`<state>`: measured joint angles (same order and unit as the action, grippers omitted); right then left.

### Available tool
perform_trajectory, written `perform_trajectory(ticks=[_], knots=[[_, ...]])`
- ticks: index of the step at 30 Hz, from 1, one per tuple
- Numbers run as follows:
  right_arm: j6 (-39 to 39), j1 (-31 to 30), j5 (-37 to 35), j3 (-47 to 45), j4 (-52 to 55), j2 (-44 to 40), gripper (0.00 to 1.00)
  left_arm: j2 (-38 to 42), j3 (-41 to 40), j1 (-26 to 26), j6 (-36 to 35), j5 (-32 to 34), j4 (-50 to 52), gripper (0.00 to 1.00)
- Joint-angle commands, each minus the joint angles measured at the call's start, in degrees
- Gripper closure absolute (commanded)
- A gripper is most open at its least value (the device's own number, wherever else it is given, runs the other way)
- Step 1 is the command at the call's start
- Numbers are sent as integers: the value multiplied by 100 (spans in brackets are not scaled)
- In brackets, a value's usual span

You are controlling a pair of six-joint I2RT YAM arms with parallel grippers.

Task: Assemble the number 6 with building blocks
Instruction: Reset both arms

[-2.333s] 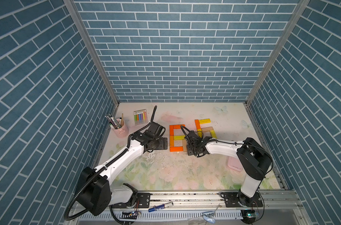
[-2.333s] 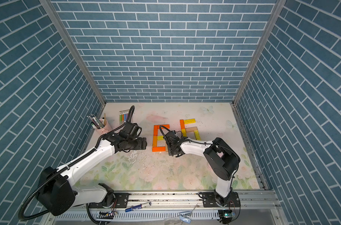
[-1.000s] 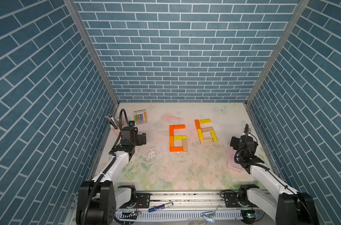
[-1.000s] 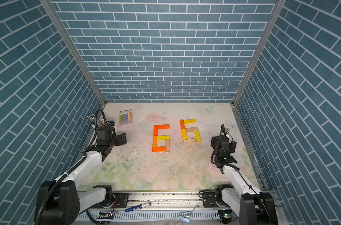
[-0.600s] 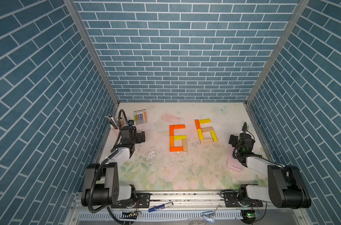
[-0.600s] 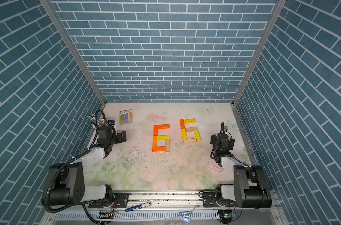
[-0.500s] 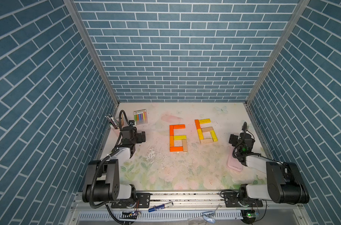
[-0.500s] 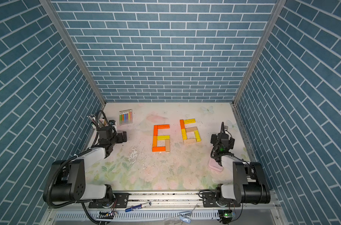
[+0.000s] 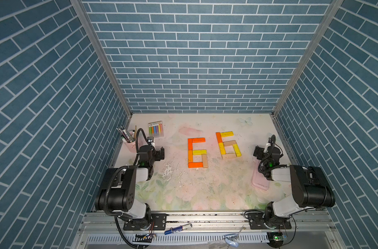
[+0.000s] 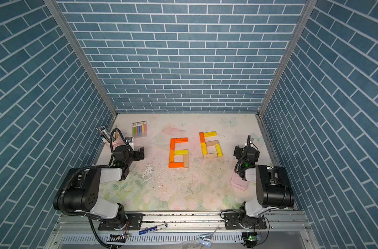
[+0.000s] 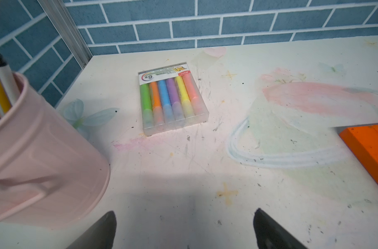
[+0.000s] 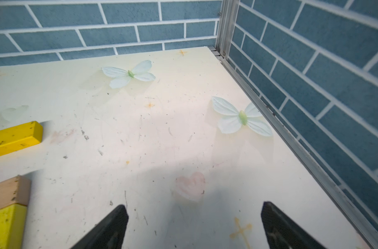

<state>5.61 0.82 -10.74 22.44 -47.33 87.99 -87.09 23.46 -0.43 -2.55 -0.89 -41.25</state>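
At the far left of the pale floral-printed table (image 9: pixel 205 189), a round pink plastic cup (image 9: pixel 131 145) holds pens upright. Just right of it and a little farther back lies a flat clear pack of coloured highlighter pens (image 9: pixel 156 129). On the near side of the cup, the left gripper (image 9: pixel 159 153) sits over bare tabletop, its black fingers spread wide with nothing between them. The left wrist view shows the same empty gap (image 11: pixel 183 215), with cup and pack beyond it.

In the middle of the table the building blocks (image 9: pixel 199 152), small flat rectangular wooden bars in orange, yellow and plain tan, all lie flat in two squared digits. The left number 6 (image 9: pixel 190 156) has an orange top bar, an orange upper-left side, a paler orange lower-left side, a yellow middle bar, a tan lower-right side and an orange bottom bar, laid end to end. Just beside it, set slightly farther back and tilted a little, the right number 6 (image 9: pixel 222 148) has a yellow top, a short orange and a yellow left side, a tan middle, a yellow lower-right side and a tan bottom.

Right of that digit and apart from it, the right gripper (image 9: pixel 257 152) is likewise spread and empty over bare table, as the right wrist view (image 12: pixel 194 207) confirms. Nearer than it, a flat pink rounded tray (image 9: pixel 259 183) lies partly under the right arm.
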Motion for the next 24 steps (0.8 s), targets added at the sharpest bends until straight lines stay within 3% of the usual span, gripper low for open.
perform_trajectory(ticks=[1, 24], knots=[[-135, 29, 148, 4, -227, 52, 3, -26, -18, -28, -121, 141, -590, 1], [-156, 31, 126, -54, -320, 19, 1, -25, -30, -36, -154, 71, -585, 1]])
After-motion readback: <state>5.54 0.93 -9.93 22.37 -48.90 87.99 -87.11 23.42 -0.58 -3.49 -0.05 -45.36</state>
